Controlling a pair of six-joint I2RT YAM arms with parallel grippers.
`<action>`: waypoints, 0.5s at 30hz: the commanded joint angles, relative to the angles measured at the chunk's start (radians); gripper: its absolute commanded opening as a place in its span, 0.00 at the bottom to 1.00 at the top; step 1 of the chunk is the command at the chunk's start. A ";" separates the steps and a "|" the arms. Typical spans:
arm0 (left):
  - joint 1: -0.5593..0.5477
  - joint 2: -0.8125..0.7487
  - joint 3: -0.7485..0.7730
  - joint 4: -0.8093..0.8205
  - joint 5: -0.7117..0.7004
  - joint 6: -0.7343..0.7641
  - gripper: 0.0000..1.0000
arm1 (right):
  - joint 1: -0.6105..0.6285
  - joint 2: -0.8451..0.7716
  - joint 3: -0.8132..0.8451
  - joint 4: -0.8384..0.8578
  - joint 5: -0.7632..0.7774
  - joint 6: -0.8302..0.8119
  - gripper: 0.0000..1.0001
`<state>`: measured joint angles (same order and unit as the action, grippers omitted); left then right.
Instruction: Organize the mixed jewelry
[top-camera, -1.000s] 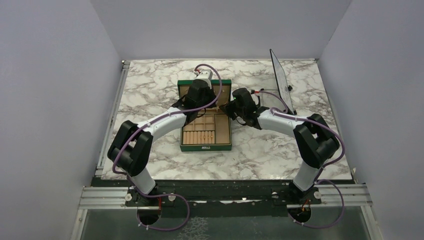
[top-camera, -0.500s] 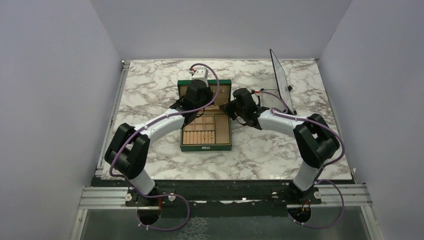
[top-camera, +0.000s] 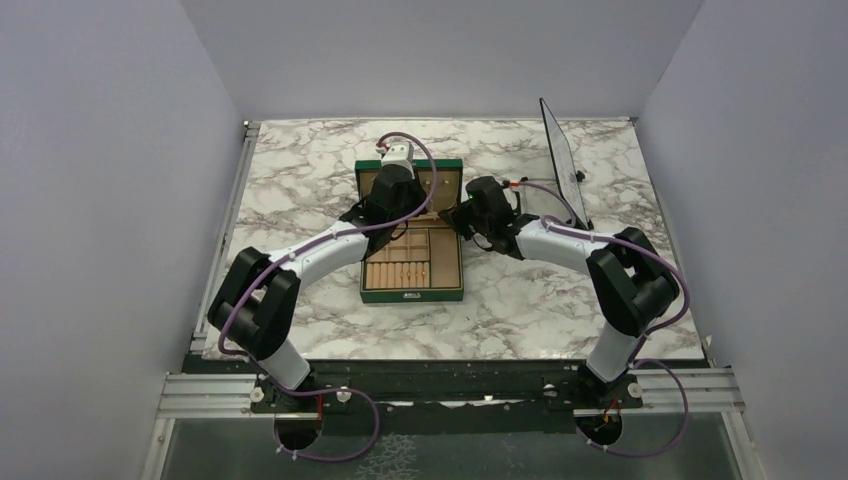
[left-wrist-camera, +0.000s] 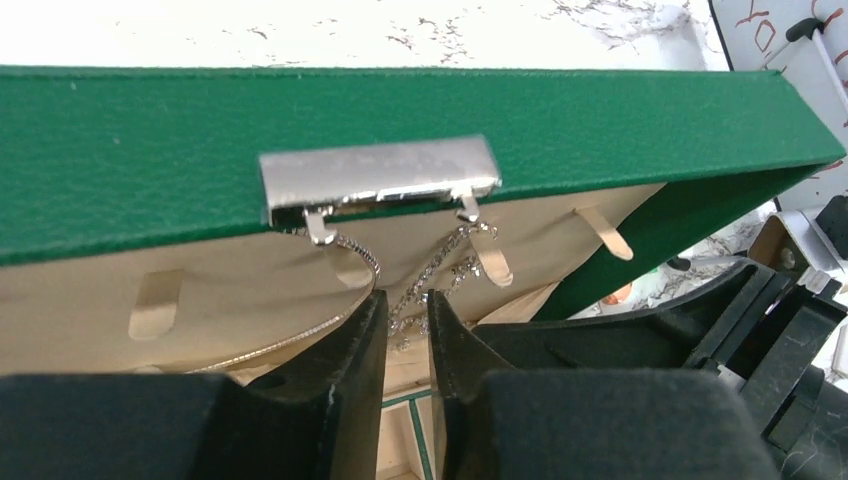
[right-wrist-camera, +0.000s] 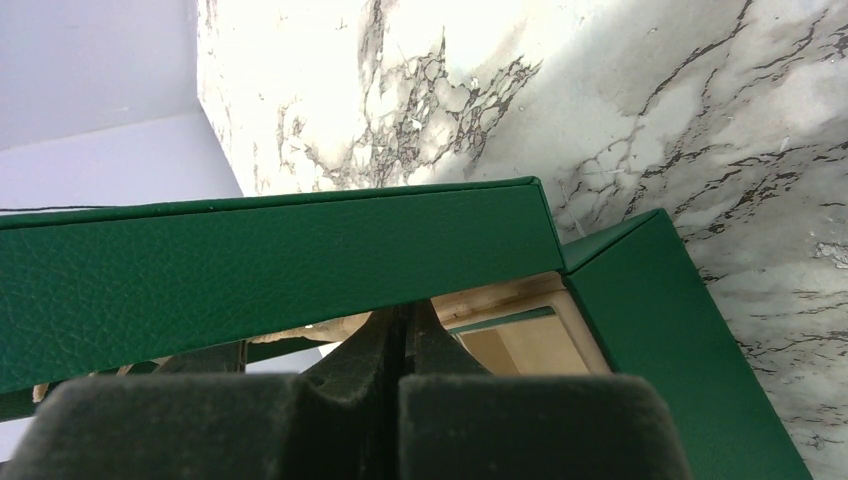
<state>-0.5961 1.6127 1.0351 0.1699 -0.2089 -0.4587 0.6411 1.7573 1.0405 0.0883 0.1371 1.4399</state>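
Observation:
The green jewelry box (top-camera: 412, 293) stands open mid-table with its lid (left-wrist-camera: 200, 150) upright. Inside the beige lid lining, a smooth silvery chain (left-wrist-camera: 352, 256) loops from a metal hook under the silver clasp (left-wrist-camera: 380, 178). A sparkly silver chain (left-wrist-camera: 443, 262) hangs from a second hook. My left gripper (left-wrist-camera: 407, 300) is at the lid's inside, jaws a narrow gap apart, open. The sparkly chain's lower end dangles loose between the tips. My right gripper (right-wrist-camera: 408, 312) is shut, tips under the lid's right edge (right-wrist-camera: 300, 260). The gold rings are on the ring rolls.
Tan ring rolls (top-camera: 398, 272) and small compartments fill the box's tray. A tilted white board (top-camera: 560, 160) stands at the back right with a marker (left-wrist-camera: 805, 28) by it. Something small and orange (left-wrist-camera: 617, 295) lies beyond the lid's right side. Grey walls close in the table.
My left jaws, shut before, have parted slightly at the lid. The left wrist has crept a little to the left. The right arm has not moved.

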 joint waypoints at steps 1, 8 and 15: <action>0.001 -0.047 -0.021 -0.015 0.009 -0.009 0.25 | 0.008 -0.012 -0.027 -0.065 -0.060 -0.006 0.01; 0.001 -0.103 -0.059 -0.038 0.045 -0.027 0.51 | 0.006 -0.015 -0.030 -0.065 -0.062 -0.006 0.01; 0.001 -0.136 -0.092 -0.056 0.194 -0.058 0.58 | 0.005 -0.012 -0.033 -0.060 -0.068 -0.003 0.01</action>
<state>-0.5957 1.5108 0.9676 0.1242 -0.1413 -0.4862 0.6395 1.7573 1.0401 0.0887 0.1329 1.4406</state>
